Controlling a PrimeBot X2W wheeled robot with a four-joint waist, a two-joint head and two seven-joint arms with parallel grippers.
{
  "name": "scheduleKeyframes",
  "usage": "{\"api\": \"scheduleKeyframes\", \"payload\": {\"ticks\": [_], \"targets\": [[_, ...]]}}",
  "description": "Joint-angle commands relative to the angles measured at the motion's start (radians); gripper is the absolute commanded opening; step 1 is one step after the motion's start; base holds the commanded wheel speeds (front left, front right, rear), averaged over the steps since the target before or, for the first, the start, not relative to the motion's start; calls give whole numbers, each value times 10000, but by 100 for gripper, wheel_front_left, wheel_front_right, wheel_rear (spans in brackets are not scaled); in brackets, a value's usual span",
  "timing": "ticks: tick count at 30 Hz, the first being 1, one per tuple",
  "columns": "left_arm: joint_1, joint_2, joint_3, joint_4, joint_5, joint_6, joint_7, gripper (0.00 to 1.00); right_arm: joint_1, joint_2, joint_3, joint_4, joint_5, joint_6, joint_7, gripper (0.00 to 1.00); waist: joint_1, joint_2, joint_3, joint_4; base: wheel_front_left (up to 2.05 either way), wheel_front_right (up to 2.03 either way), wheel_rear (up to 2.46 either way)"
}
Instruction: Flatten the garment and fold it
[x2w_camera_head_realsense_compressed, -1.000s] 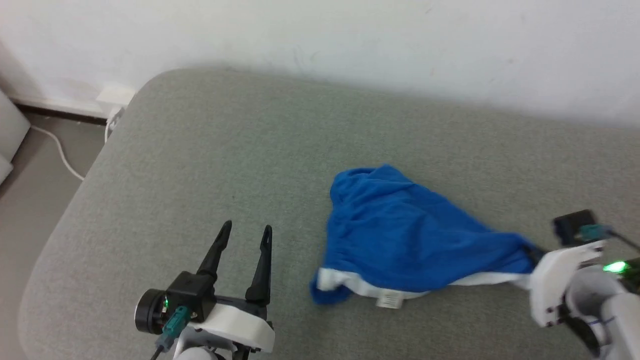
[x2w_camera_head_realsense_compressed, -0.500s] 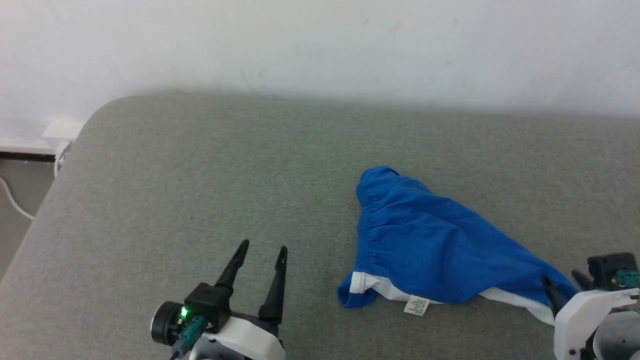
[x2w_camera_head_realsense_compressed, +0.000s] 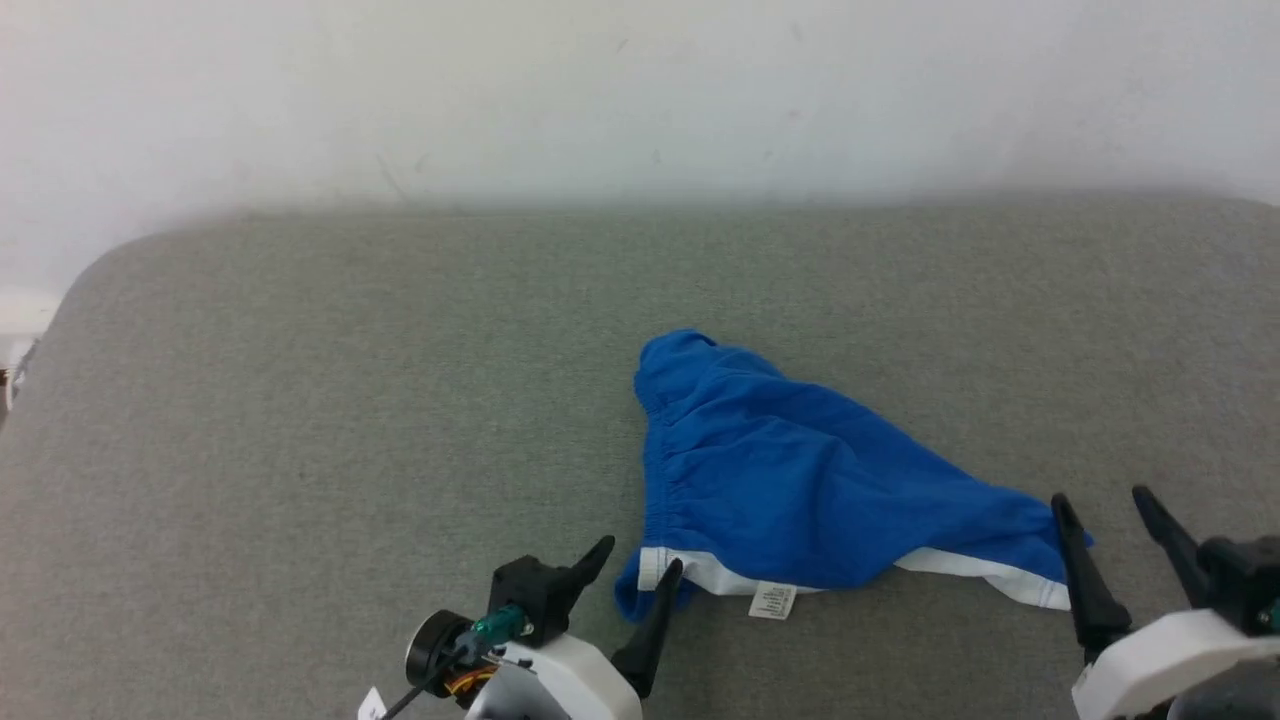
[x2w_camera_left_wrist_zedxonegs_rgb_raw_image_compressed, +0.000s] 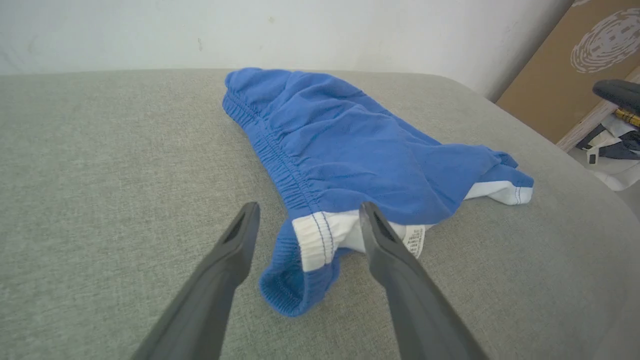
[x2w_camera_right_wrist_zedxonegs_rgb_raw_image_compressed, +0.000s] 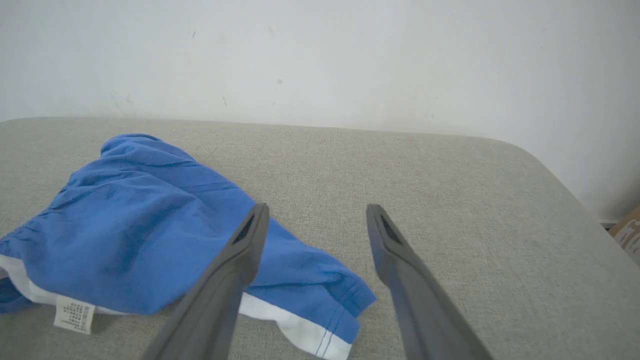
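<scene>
I'm watching my right gripper (x2w_camera_head_realsense_compressed: 1100, 497) spreading wide, having just dropped the right corner of the shorts (x2w_camera_head_realsense_compressed: 800, 480), which are lying rumpled (nowhere near flat yet) right of centre on the grey cushion (x2w_camera_head_realsense_compressed: 300, 420), while my left gripper (x2w_camera_head_realsense_compressed: 641, 555), also spread, is hovering at their near-left waistband.

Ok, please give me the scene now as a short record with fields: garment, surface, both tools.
garment: shorts, blue, crumpled, not folded
label: white, showing at the near edge
surface: grey cushion
left tool: open, at the waistband corner, holding nothing
right tool: open, at the leg end, holding nothing
</scene>
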Motion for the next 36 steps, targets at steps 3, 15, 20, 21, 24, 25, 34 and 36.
{"api": "scheduleKeyframes", "payload": {"ticks": [3,15,20,21,24,25,34,36], "targets": [[-213,117,-64,-1,-122,2,788,100,247,182,26,181,-140,-19,-185,100,0,0,174,-319,0,0,0],[-275,338,-45,-648,-317,399,2518,100,74,373,31,752,-342,-19,-444,100,0,0,418,-654,0,0,0],[-255,377,-66,-851,-479,376,2726,0,59,392,-14,951,-412,-19,-450,100,0,0,514,-678,0,0,0],[-254,390,-85,-880,-491,368,2751,0,61,388,-27,992,-423,-19,-441,100,0,0,529,-671,0,0,0],[-234,399,-92,-975,-541,369,2677,0,69,329,-18,1117,-490,-19,-364,100,0,0,543,-630,0,0,0],[-221,398,-81,-1013,-562,376,2629,0,80,306,-5,1155,-488,-19,-309,100,0,0,543,-605,0,0,0],[-85,416,-23,-1627,-577,532,2031,0,67,-483,838,1452,334,-19,1017,100,0,0,554,-183,0,0,0],[-72,400,-72,-1729,-595,527,1969,0,-23,-791,1076,1572,338,-19,1418,100,0,0,579,-75,0,0,0]]}}
